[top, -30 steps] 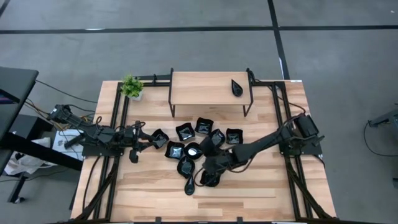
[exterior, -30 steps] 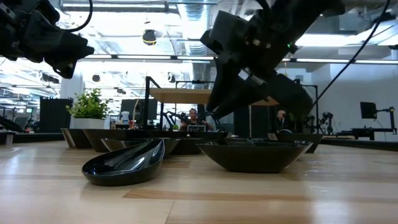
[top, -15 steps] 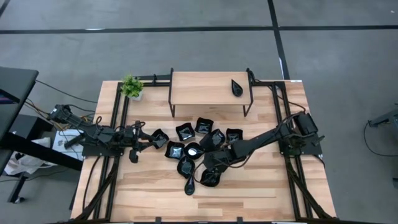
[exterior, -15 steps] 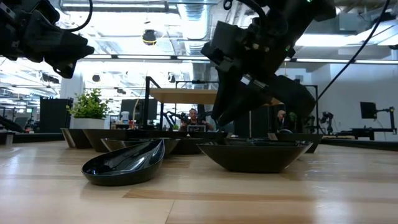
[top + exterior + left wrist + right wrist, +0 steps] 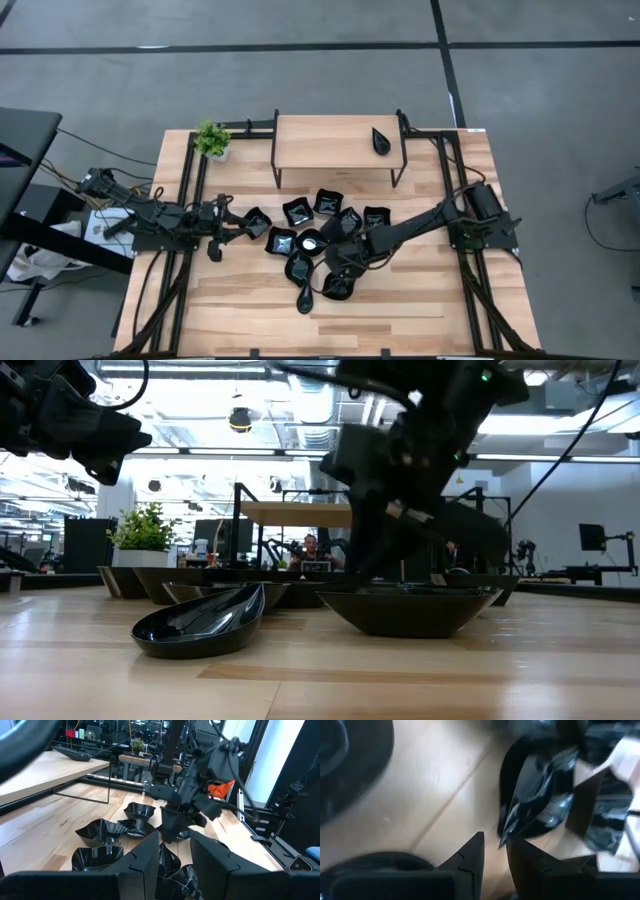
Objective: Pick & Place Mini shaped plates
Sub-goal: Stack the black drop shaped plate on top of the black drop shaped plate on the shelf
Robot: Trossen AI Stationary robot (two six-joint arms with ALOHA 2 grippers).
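The right gripper (image 5: 332, 262) hangs over the cluster of small glossy black dishes (image 5: 315, 245), in front of the low wooden shelf (image 5: 335, 143). Its fingers stand slightly apart and empty, aimed at a dish rim (image 5: 530, 795). To grasp well, I'd bring one finger inside the rim and one outside, then close. The left gripper (image 5: 228, 222) waits beside the cluster, empty, fingers parted. One teardrop dish (image 5: 381, 140) sits on the shelf.

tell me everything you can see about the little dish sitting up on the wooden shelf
The dish is small, glossy black and teardrop shaped, its narrow tip pointing to the table's far edge. It lies alone near the right end of the raised wooden shelf, resting flat on the top. Neither end effector is near it; the other black dishes cluster on the table below.
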